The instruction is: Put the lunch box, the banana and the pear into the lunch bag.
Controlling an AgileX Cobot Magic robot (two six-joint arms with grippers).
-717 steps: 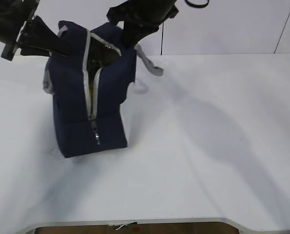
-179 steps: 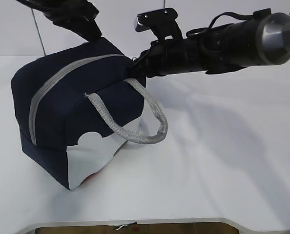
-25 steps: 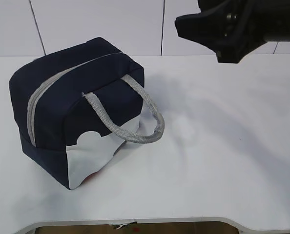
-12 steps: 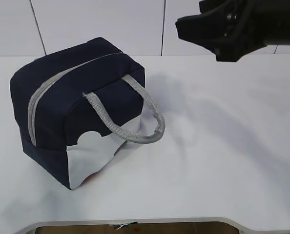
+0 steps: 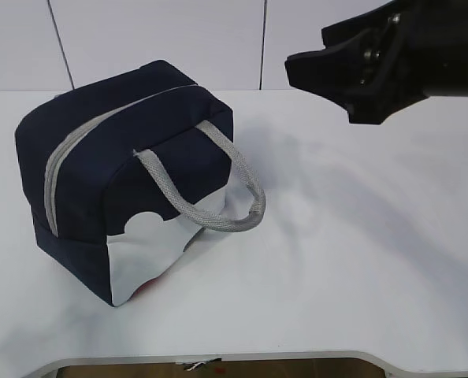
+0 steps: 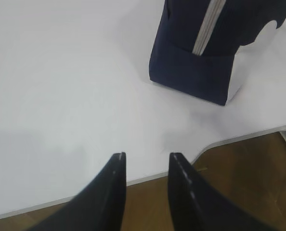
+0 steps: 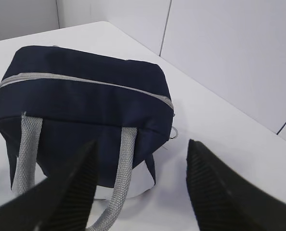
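Sitting on the white bench [image 5: 360,260] at the left of the exterior frame, the lunch bag [image 5: 116,173] is resting with its grey zipper [image 5: 65,153] running closed across the top and a grey webbing handle [image 5: 210,197] drooping over its white corner panel [image 5: 151,252]. No readable writing or brand mark is showing on it in any view. The right gripper [image 7: 138,192] is hanging above the bench at the upper right of that frame, its jaws standing wide apart and holding nothing. The left gripper [image 6: 145,190] is appearing only in its own wrist view, jaws partly spread and empty, over the bench's near edge. That view is also showing the bag's end face, while the right wrist view alone is showing the zipper's ring pull [image 7: 174,132].
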